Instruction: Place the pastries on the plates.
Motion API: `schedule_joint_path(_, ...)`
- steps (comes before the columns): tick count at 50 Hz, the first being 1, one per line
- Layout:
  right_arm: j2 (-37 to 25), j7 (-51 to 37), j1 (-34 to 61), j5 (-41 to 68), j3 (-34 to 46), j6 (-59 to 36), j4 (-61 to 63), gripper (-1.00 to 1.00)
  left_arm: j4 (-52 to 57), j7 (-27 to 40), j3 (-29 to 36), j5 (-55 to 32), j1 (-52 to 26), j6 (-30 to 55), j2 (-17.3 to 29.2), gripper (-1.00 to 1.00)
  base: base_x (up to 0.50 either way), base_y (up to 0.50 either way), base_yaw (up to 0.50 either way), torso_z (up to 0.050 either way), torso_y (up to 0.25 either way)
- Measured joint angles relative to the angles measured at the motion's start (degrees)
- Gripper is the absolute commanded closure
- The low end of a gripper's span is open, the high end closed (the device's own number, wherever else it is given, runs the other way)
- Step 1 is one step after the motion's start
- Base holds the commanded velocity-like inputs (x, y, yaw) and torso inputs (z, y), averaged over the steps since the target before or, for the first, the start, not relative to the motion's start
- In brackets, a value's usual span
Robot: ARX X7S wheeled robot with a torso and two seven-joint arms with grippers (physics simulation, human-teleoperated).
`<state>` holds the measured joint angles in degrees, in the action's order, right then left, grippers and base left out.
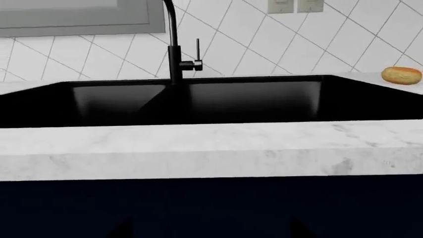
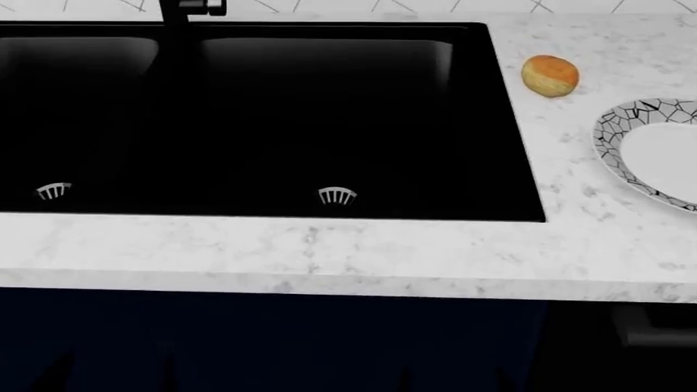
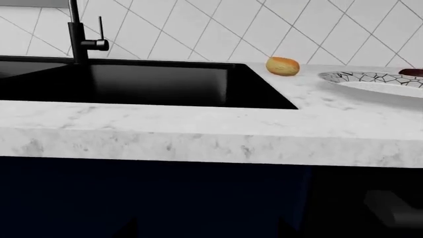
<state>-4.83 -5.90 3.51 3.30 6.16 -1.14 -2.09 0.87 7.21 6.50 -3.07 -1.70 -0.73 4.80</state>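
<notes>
Obs.: the dark fingertips of both grippers show faintly at the head view's lower edge. Both wrist cameras look level at the front edge of the marble worktop [image 2: 326, 257] from just above its surface height, with the dark cabinet front [image 3: 165, 198] filling their lower part. So both arms sit low, in front of the counter; their joint pose cannot be read. Faint dark shapes at the lower edge of each wrist view may be fingertips; too dark to judge. Jaw opening: cannot tell, left or right.

One pastry [image 2: 550, 75] sits on the worktop toward its back edge, just beside the sink's [image 2: 273, 114] right rear corner, apart from any plate. Same pastry seen in left wrist view [image 1: 401, 75] and right wrist view [image 3: 283, 66].

White plate with black mosaic rim [image 2: 642, 151] lies toward the worktop's right side, nearer the front edge than the pastry, cut off by the head view's border. It holds nothing in its visible part.

Black faucet [image 1: 176, 49] stands at the back edge behind the sink divider.
</notes>
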Motion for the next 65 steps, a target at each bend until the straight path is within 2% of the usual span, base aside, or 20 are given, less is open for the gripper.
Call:
schedule_joint_path(7, -0.77, -0.97, -0.97, 0.27, 0.68, -4.09, 6.26, -1.00, 6.01, 0.77, 0.42, -2.07, 0.98, 5.73, 0.50, -1.00, 0.00, 0.00, 0.00, 0.000, 0.000)
schedule_joint_path(18, -2.08, -2.30, 0.08, 2.55, 1.28, -20.17, 26.07, -1.00, 25.38, 3.30, 2.22, -3.91, -1.61, 27.37, 2.07, -1.00, 0.00, 0.00, 0.00, 0.000, 0.000)
schedule_joint_path(27, -2.83, -3.91, 4.23, 4.99, 0.89, -35.52, 41.26, -1.00, 41.97, 5.30, 0.82, -8.17, -8.46, 49.51, 1.56, -1.00, 0.00, 0.00, 0.00, 0.000, 0.000)
schedule_joint_path(30, -2.99, -4.42, 6.15, 5.98, 0.34, -40.70, 45.92, -1.00, 46.43, 7.55, -0.22, -11.83, -10.88, 55.66, 1.81, -1.00, 0.00, 0.00, 0.00, 0.000, 0.000)
schedule_joint_path(34, -3.91, -6.49, 8.92, 9.14, -0.57, -46.78, 51.25, -1.00, 50.61, 14.99, -2.05, -22.16, -14.24, 61.20, 4.23, -1.00, 0.00, 0.00, 0.00, 0.000, 0.000)
schedule_joint_path(41, -10.66, -18.28, 13.21, 22.85, -0.14, -50.23, 56.69, -1.00, 54.82, 28.64, -3.59, -39.29, -18.68, 65.33, 9.53, -1.00, 0.00, 0.00, 0.00, 0.000, 0.000)
schedule_joint_path(49, -20.33, -32.66, 17.92, 37.18, 3.88, -47.37, 59.58, -1.00, 57.11, 43.66, -2.92, -56.93, -24.14, 64.27, 16.70, -1.00, 0.00, -0.32, 0.00, 0.000, 0.000)
schedule_joint_path(56, -25.78, -39.47, 19.65, 43.36, 6.46, -44.25, 60.32, -1.00, 57.99, 50.92, -0.99, -64.48, -26.82, 61.92, 20.87, -1.00, 0.00, -0.43, 0.00, 0.000, 0.000)
schedule_joint_path(65, -29.34, -43.60, 21.10, 47.28, 8.02, -41.96, 60.30, -1.00, 58.18, 55.26, 0.89, -68.61, -28.72, 59.68, 23.87, -1.00, 0.00, -0.47, 0.00, 0.000, 0.000)
